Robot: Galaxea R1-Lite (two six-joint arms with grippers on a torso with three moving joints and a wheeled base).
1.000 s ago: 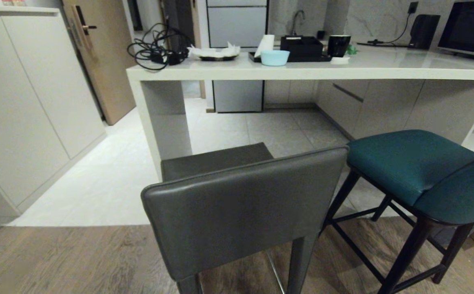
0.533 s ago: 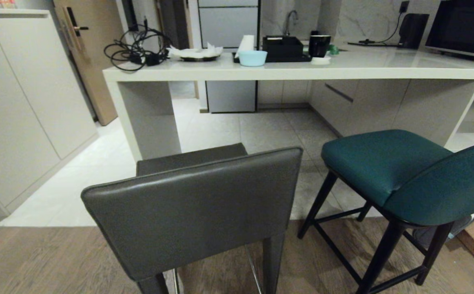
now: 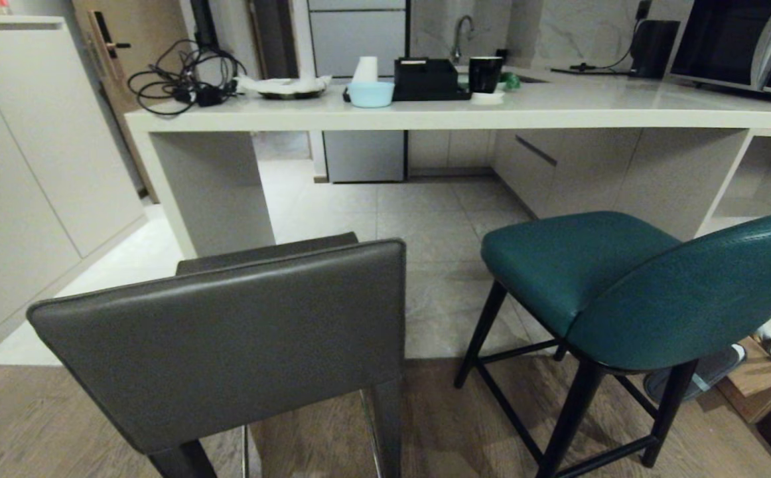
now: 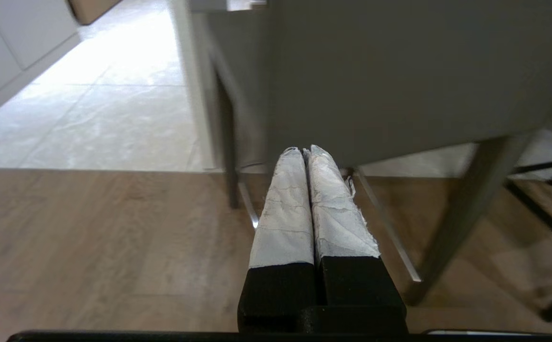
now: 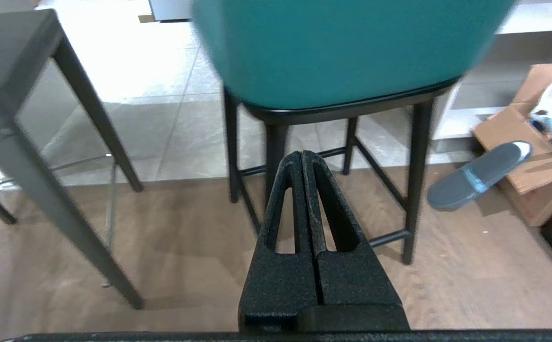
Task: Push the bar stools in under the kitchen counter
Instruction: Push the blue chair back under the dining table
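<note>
While both stools stand out on the wooden floor (image 3: 60, 425), clear of the counter (image 3: 425, 118), we judge the task as not yet begun in any visible way. The grey stool (image 3: 239, 345) is nearest to us on the left, its flat backrest facing us and its seat pointing toward the counter's white end panel (image 3: 213, 192). The teal stool (image 3: 624, 285) is on the right, turned at a slight angle, its front legs about at the line where wood meets the pale tiles (image 3: 425, 219). Neither seat reaches under the stone slab; open tile lies between each stool and the counter's edge.

Our arms do not show from the head. From the left wrist we see the left end effector (image 4: 304, 151) clenched on nothing, its white-wrapped fingers (image 4: 283, 213) pressed together, low behind the grey stool's backrest and not touching it as far as we can tell. From the right wrist, the right end effector (image 5: 303, 154) is likewise clenched and empty, pointed at the teal stool's legs from behind, apart from them.

On the counter sit a tangle of cables (image 3: 183, 76), a light blue bowl (image 3: 370, 94), a black tray (image 3: 425, 79), a dark mug (image 3: 485, 73) and a microwave (image 3: 744, 43). A cardboard box (image 5: 523, 137) and a slipper (image 5: 478, 173) lie on the floor near the teal stool.

Everything is left to do: each stool must be met from behind and slid forward until its seat is under the slab.
</note>
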